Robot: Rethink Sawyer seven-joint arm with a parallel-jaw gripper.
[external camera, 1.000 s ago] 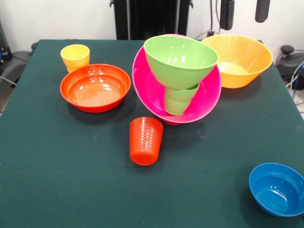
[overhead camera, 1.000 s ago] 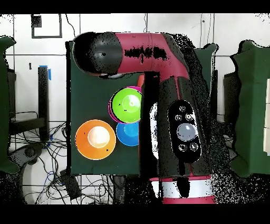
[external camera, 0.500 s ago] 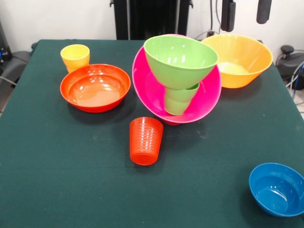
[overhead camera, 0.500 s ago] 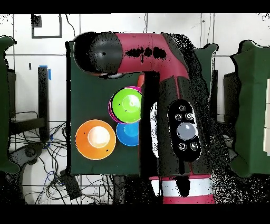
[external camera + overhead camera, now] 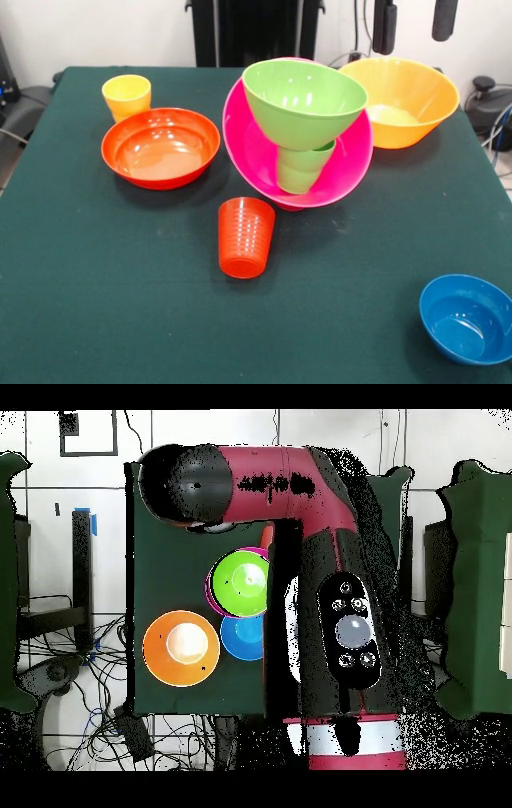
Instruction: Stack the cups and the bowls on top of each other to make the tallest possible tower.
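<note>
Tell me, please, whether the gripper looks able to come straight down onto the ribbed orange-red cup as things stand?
Probably yes. The ribbed orange-red cup lies alone on bare cloth, on its side, base toward the camera, apart from the tilted pink bowl behind it. The gripper hangs drawn back at the top edge, nothing between.

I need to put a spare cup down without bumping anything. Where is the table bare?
The near left of the table, below the red-orange bowl and left of the ribbed orange-red cup, is bare. So is the stretch between that cup and the blue bowl. It is crowded around the pink bowl and yellow-orange bowl.
</note>
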